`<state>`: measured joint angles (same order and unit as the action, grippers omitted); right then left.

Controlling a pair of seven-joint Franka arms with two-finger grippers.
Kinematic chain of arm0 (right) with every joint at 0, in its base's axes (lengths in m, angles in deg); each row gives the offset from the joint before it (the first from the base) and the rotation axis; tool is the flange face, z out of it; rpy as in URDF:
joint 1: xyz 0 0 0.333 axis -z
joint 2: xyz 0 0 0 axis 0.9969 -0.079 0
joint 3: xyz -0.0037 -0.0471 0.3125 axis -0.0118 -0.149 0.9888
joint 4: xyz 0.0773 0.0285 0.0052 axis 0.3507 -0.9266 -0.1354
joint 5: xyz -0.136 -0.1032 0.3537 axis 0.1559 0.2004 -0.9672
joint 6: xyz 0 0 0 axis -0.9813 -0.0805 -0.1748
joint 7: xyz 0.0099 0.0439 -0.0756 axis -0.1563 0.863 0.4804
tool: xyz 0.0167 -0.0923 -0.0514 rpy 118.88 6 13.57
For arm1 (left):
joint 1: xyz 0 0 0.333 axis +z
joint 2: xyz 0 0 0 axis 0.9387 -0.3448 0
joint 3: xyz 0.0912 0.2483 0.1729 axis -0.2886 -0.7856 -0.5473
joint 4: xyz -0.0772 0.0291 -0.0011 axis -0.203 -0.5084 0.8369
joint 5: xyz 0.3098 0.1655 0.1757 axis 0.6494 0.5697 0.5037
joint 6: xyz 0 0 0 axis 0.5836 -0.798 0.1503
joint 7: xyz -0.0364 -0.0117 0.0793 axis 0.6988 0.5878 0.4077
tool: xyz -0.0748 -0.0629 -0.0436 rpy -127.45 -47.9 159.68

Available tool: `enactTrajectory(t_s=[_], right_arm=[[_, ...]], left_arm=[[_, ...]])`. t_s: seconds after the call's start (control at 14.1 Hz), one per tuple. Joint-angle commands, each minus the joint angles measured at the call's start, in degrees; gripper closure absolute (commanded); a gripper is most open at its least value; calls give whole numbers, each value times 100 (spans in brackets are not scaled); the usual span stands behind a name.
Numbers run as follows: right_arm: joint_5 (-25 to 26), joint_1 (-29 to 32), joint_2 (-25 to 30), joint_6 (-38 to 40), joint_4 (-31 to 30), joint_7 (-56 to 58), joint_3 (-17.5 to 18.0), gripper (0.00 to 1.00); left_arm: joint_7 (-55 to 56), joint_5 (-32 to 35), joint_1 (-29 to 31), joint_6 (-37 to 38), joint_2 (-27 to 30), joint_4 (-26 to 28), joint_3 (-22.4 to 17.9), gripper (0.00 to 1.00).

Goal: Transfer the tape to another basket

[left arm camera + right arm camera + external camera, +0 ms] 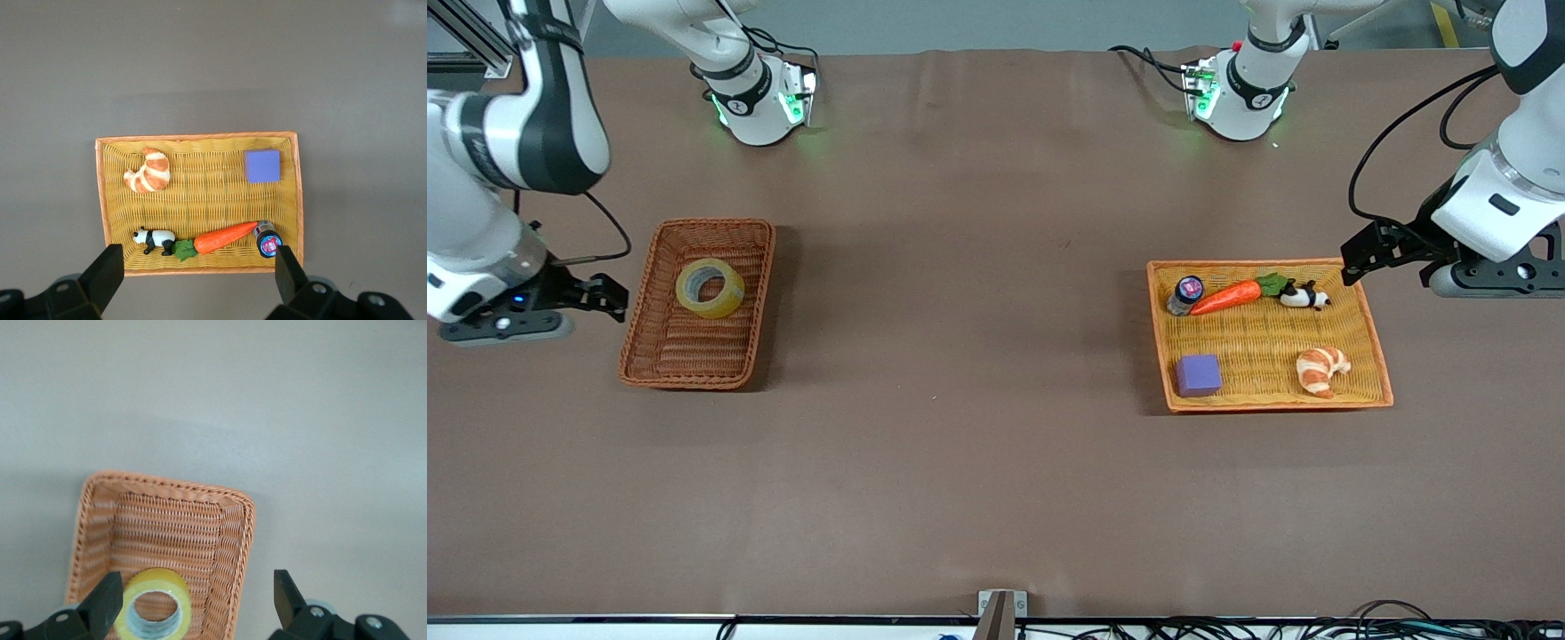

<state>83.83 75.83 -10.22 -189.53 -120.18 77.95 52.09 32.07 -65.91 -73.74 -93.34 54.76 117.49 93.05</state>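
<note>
Tape (710, 287) in basket (660, 354), beside right tool (609, 298)

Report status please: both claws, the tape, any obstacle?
Left claw open, over the orange tray's edge. Right claw open, beside the basket, empty. Tape lies in the basket. Nothing in the way.

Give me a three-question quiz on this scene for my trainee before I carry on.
1. True or false: the tape lies in the basket.
2. Which sits nearest the front camera in the tray? A panda B carrot C cube
3. Fill in: the right gripper is ____, beside the basket.

Key: 1 true. 2 C. 3 open. The left gripper, also open, waits by the tray's corner.
</note>
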Motion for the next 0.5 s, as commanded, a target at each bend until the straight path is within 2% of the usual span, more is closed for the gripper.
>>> enactTrajectory(t_s=[0.0,0.07,0.14,0.28,0.43], right_arm=[[-181,600,-75,903,970,-409,671,0],[-400,925,-75,1149,1321,-644,979,0],[-489,998,-75,1404,1646,-986,1043,0],[-508,955,-75,2333,2375,-1427,1026,0],[-456,746,-49,3083,2677,-1412,974,0]], left_arm=[[-44,-5,31,56,109,69,12,0],[-44,4,31,56,109,69,12,0],[-44,-5,31,56,109,69,12,0],[-44,4,31,56,100,69,12,0],[-44,4,39,56,100,69,12,0]])
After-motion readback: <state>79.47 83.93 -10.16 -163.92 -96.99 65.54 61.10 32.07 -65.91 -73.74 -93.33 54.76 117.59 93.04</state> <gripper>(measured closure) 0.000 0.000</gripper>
